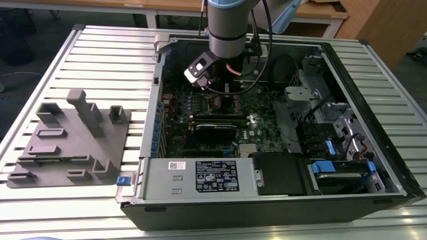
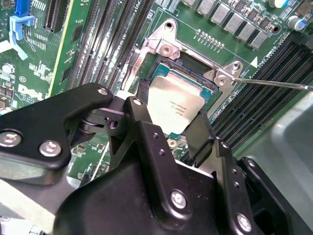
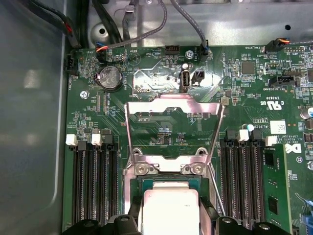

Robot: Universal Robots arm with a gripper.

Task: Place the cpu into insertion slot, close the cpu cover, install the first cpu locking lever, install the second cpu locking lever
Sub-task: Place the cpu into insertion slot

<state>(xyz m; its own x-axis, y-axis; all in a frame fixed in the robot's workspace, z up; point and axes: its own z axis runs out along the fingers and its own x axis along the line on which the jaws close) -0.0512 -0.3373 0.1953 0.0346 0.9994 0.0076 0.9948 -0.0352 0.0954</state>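
The cpu [image 2: 176, 100], a small square chip with a silvery top, sits between my gripper's [image 2: 172, 106] two black fingers, which press on its opposite edges. It is level over the insertion slot [image 2: 172, 68] in the green motherboard; I cannot tell whether it rests in the socket. In the first wrist view the cpu [image 3: 168, 205] shows above the slot [image 3: 168, 183], and the cpu cover [image 3: 173, 103] is flipped open, standing raised from its hinge. Two thin locking levers [image 3: 215, 147] stand raised beside it. In the exterior view my gripper [image 1: 222, 97] reaches into the open computer case.
Long black memory slots [image 3: 95, 181] flank the socket on both sides. Cables [image 3: 146, 29] run along the case wall behind the board. A boxed power supply [image 1: 200, 175] and drive bays [image 1: 333, 165] fill the case front. A grey fixture block [image 1: 73, 135] stands at the exterior view's left.
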